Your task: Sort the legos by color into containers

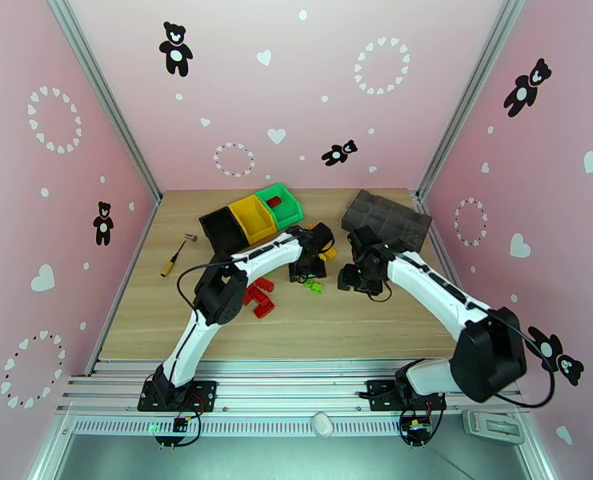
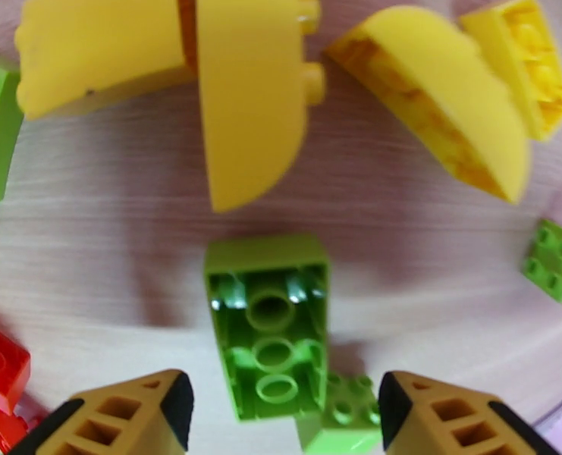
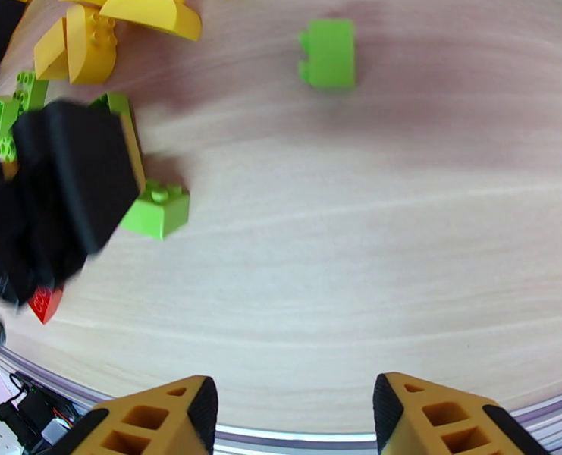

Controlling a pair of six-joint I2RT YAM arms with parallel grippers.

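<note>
Your left gripper [image 2: 284, 407] hangs wide open over an upside-down green lego [image 2: 269, 327] on the table [image 3: 356, 221]. The jaws sit either side of its near end and aren't squeezing it. Curved yellow legos [image 2: 250, 100] lie just past it. Your right gripper [image 3: 294, 409] is open too, holding nothing, with bare wood under it. The bins [image 1: 258, 232] sit back left, and there's a red brick [image 1: 274, 202] in the green bin [image 1: 292, 208].
</note>
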